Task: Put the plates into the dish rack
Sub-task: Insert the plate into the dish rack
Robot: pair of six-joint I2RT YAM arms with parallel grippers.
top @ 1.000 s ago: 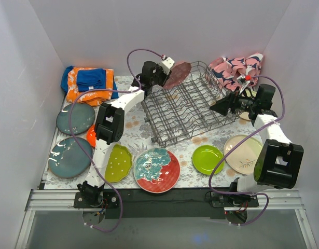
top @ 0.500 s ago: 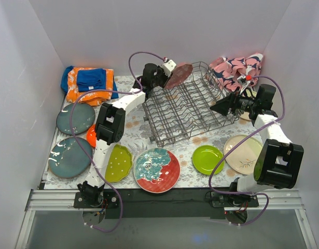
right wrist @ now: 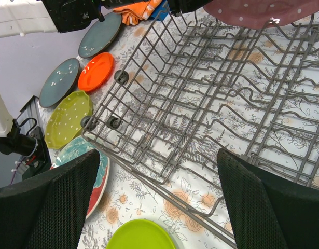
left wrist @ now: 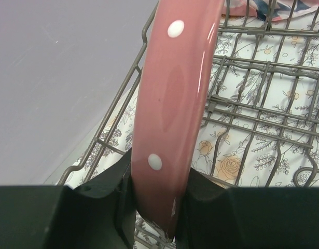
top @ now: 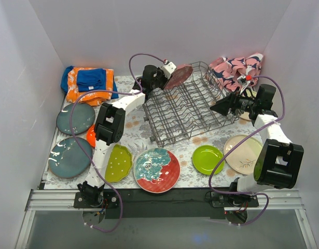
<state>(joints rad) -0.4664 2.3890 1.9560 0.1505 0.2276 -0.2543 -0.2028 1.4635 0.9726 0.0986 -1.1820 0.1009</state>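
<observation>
L gripper (left wrist: 156,205) clamps pink dotted plate (left wrist: 175,104) edge-on above dish rack's (top: 185,111) far corner; R gripper (right wrist: 156,171) spread wide, empty.

- Pink dotted plate (left wrist: 172,104): glossy, standing on edge and tilted, its rim clamped in my left pincer (left wrist: 155,210), over the far left corner of the rack (top: 186,110).
- Rack: grey wire with rows of upright tines, set askew mid-table.
- Slate plate (top: 75,118) and teal plate (top: 70,157): flat at the table's left side, the teal one nearer.
- Orange plate (top: 90,136): flat between them, partly hidden by my left arm.
- Yellow-green dotted plate (top: 118,163) and floral plate (top: 157,169): flat, side by side before the rack.
- Lime plate (top: 208,159) and cream plate (top: 243,154): flat at near right.
</observation>
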